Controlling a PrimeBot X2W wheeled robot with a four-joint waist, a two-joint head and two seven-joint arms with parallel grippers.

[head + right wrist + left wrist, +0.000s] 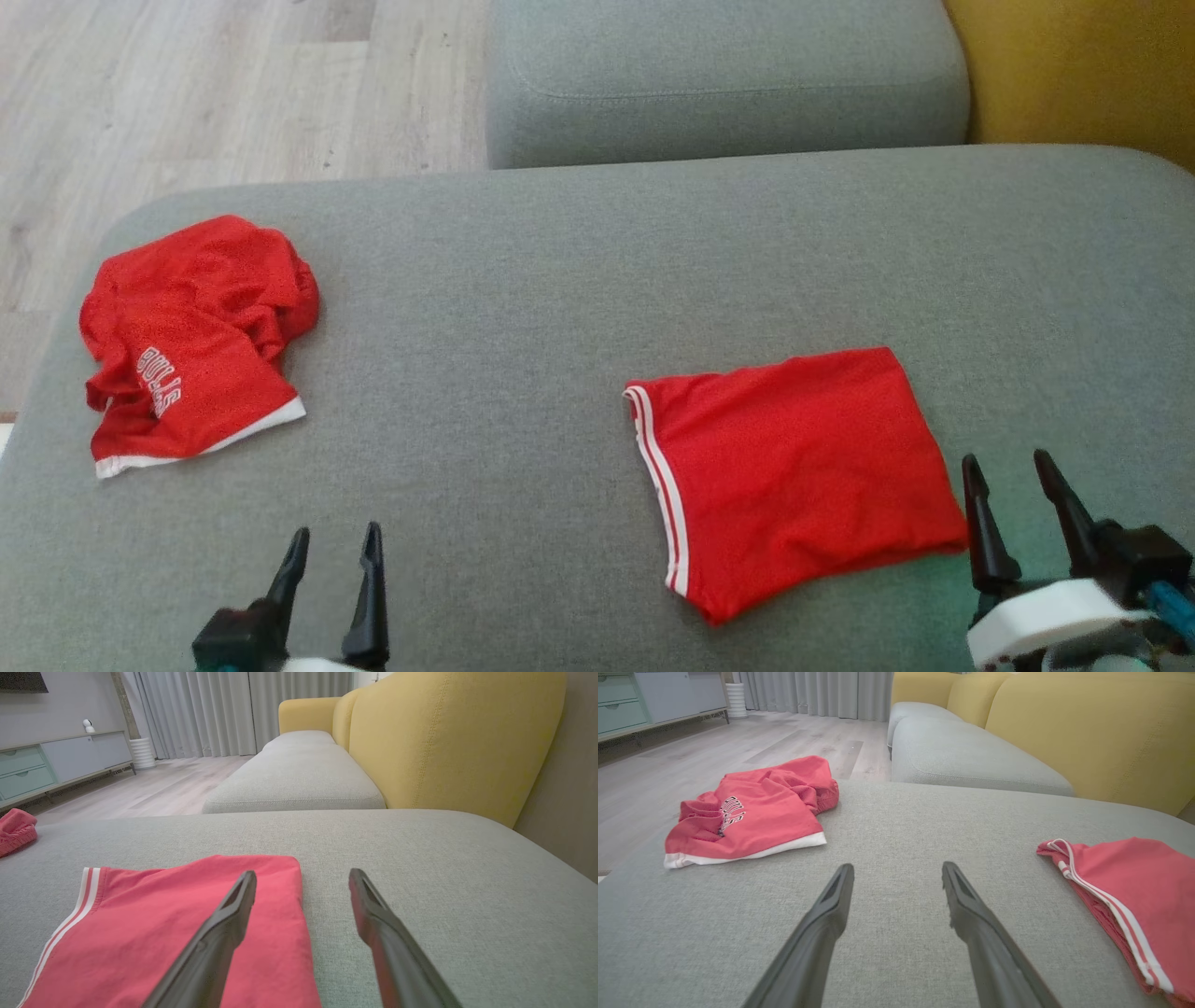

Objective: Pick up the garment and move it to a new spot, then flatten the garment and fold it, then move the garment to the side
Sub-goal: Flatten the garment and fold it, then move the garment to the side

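With the left gripper [337,529] and right gripper [1006,457] at the bottom edge both spread wide and empty, the folded red garment [794,467] lies flat at lower right, and the crumpled red garment [191,341] at middle left, probably light and limp, is best pinched at its white hem [233,434].

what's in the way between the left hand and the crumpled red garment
Nothing visible. Only bare grey cushion lies between the open left hand and the crumpled garment, which sits ahead and to its left. The folded garment lies off to the right, clear of that path.
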